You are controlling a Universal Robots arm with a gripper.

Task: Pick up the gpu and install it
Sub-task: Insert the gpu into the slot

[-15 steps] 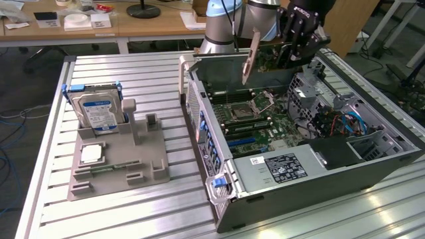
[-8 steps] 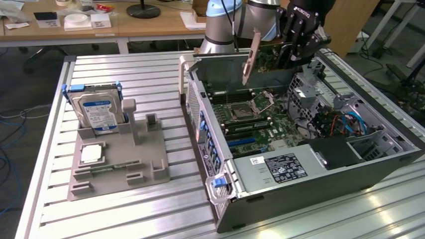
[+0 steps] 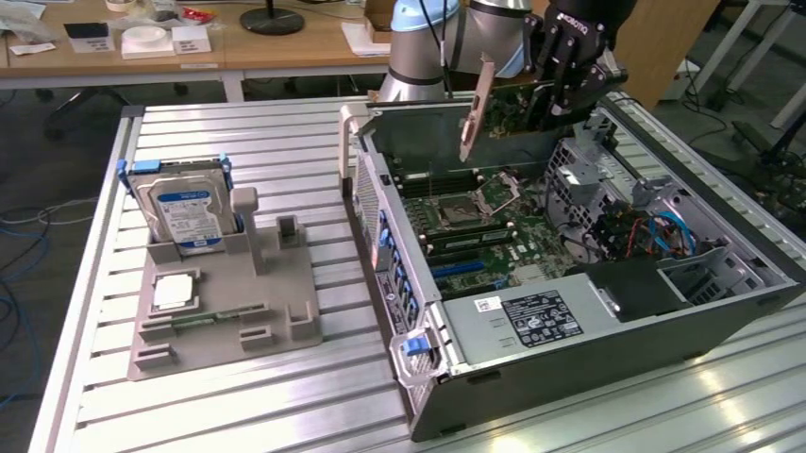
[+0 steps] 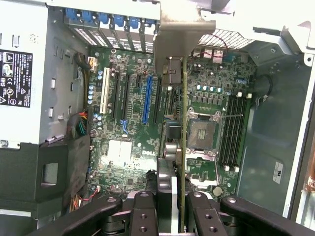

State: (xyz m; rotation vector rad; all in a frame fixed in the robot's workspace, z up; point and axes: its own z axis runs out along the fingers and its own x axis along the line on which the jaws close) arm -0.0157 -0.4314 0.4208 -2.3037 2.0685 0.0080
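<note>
Exterior view: the pincer (image 3: 550, 106) pinches the gpu (image 3: 501, 104), holding it above the open computer case (image 3: 705, 311).

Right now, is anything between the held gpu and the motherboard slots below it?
Nothing visible. The tool holds the gpu above the open case; the blue slot lies bare below.

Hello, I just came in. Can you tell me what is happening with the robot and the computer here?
The arm's end effector holds the gpu, a green card with a silver bracket, in the air above the open computer case. The wrist view looks down its edge at the motherboard; the blue slot is empty, so the card is not installed yet. A hard drive stands in the grey holder beside the case.
</note>
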